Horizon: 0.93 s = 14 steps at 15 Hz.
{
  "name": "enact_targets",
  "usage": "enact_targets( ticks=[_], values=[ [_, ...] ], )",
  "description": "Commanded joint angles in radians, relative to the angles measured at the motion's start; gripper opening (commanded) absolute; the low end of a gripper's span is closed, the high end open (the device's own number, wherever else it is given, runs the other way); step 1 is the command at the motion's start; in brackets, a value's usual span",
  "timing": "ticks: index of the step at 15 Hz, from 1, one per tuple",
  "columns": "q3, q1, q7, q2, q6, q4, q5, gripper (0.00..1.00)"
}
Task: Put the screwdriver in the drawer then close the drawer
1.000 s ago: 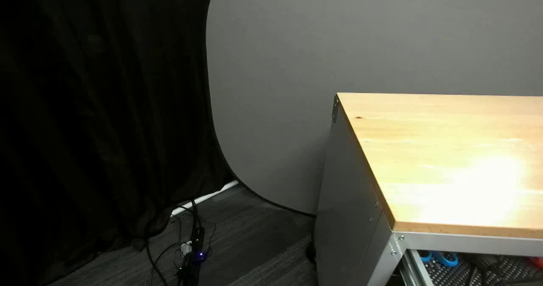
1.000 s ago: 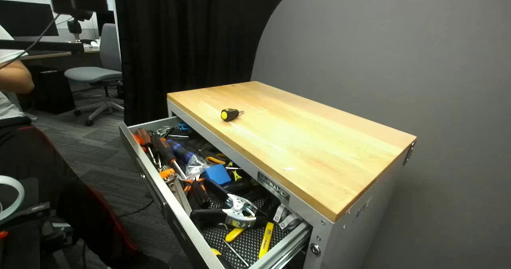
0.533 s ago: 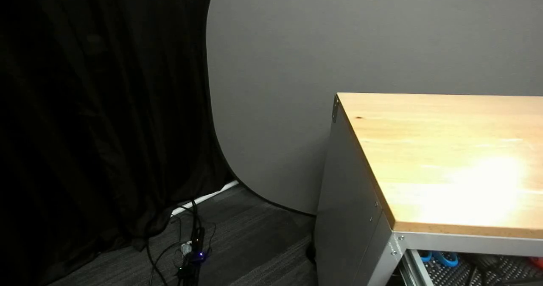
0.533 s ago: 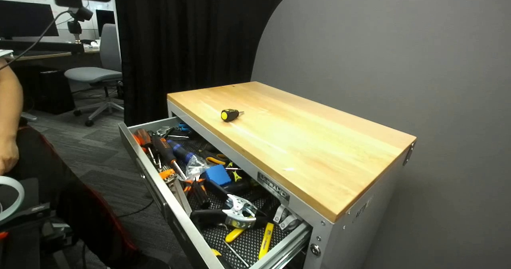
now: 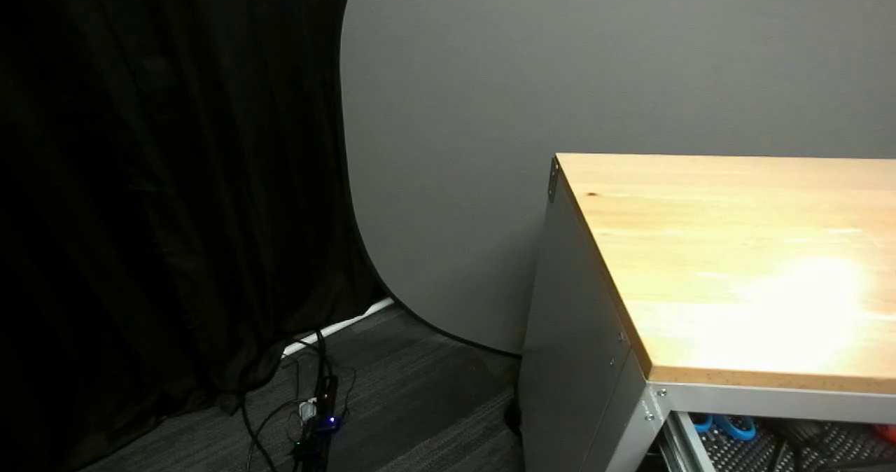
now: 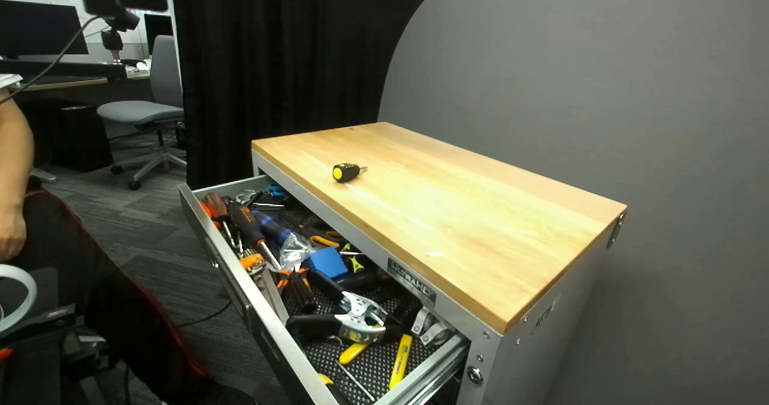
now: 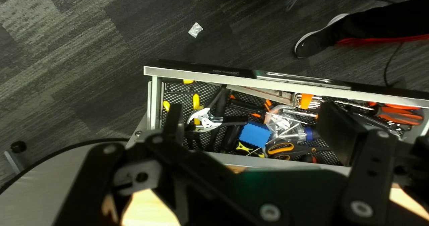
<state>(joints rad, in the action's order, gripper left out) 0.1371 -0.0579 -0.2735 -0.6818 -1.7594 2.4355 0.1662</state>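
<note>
Screwdriver (image 6: 346,173) is just lying on the counter (image 6: 456,207), nearer its left corner than the right one in an exterior view. Drawer (image 6: 270,324) is pulled out under the front edge, loaded with tools (image 6: 300,288). Pincer (image 7: 251,118) is spread wide in the wrist view.

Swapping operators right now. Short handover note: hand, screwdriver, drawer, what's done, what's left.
Hand: open, holding nothing; the drawer shows past it in the wrist view.
Screwdriver: lying on the wooden top in an exterior view.
Drawer: pulled out, tools inside.
Done: neither step yet.
Left: pick up the screwdriver, put it in the drawer, close the drawer.
Watch: a shoe shows beyond the drawer in the wrist view.
</note>
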Motion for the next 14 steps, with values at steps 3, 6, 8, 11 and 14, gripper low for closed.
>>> enact_targets(
  ticks=[3,6,8,11,14],
  values=[
    [-0.059,0.110,0.027,0.178,-0.181,-0.042,-0.119,1.00],
    [-0.110,0.166,0.017,0.303,-0.328,-0.069,-0.167,1.00],
    [-0.139,0.185,0.020,0.391,-0.409,-0.096,-0.180,1.00],
    [-0.178,0.188,0.047,0.511,-0.563,-0.129,-0.158,1.00],
    [-0.194,0.180,0.044,0.634,-0.664,-0.181,-0.149,1.00]
  ],
)
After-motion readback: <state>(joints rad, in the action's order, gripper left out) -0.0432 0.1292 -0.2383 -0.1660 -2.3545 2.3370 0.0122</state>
